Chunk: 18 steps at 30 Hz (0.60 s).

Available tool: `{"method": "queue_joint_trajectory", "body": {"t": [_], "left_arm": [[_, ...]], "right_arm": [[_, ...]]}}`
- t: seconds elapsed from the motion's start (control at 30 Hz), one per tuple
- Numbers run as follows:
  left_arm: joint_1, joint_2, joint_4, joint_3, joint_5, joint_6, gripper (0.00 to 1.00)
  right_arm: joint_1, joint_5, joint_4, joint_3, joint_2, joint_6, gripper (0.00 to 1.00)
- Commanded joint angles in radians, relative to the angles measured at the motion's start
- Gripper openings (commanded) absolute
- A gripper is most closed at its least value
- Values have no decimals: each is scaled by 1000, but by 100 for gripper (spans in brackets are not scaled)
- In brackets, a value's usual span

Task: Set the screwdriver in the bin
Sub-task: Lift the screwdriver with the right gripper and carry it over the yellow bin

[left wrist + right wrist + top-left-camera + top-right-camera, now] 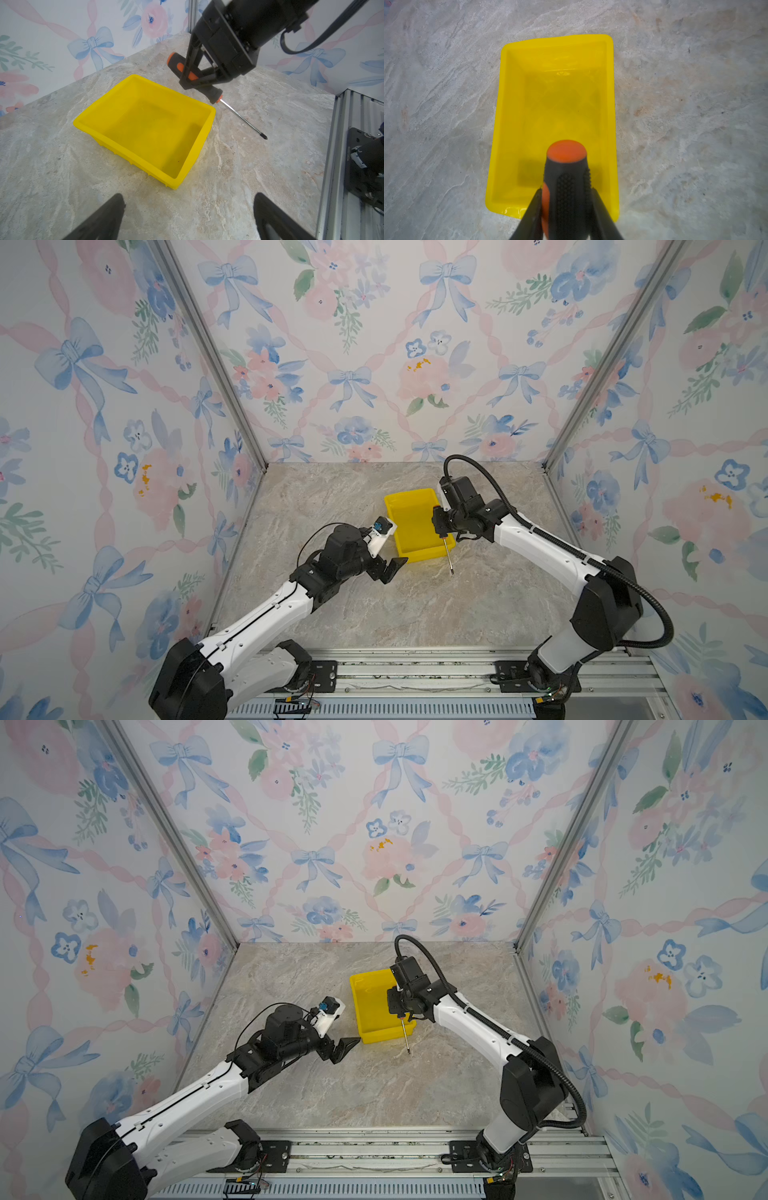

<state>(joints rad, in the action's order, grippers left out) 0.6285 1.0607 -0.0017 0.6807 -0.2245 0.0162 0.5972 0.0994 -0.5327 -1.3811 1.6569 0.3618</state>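
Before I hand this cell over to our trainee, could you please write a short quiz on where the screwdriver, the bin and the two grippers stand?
1. True or false: the screwdriver already lies inside the bin.
2. Which gripper is closed on the screwdriver's handle? A) the left gripper B) the right gripper C) neither
3. Fill in the missing word: the left gripper's jaws stand ___, with nothing between them.

Key
1. False: it is held in the air over the bin's rim, and the bin is empty.
2. B
3. open
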Motion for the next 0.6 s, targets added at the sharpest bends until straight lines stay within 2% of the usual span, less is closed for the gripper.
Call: {"method": "queue_joint_trajectory", "body": {"t": [0.0, 0.57], "left_arm": [[6, 6, 11, 25, 39, 2, 97], [14, -2, 15, -10, 97, -77, 98]], "right_arm": [[-27, -41, 63, -71, 55, -1, 0], [-73, -102, 152, -348, 363, 33, 0]]}}
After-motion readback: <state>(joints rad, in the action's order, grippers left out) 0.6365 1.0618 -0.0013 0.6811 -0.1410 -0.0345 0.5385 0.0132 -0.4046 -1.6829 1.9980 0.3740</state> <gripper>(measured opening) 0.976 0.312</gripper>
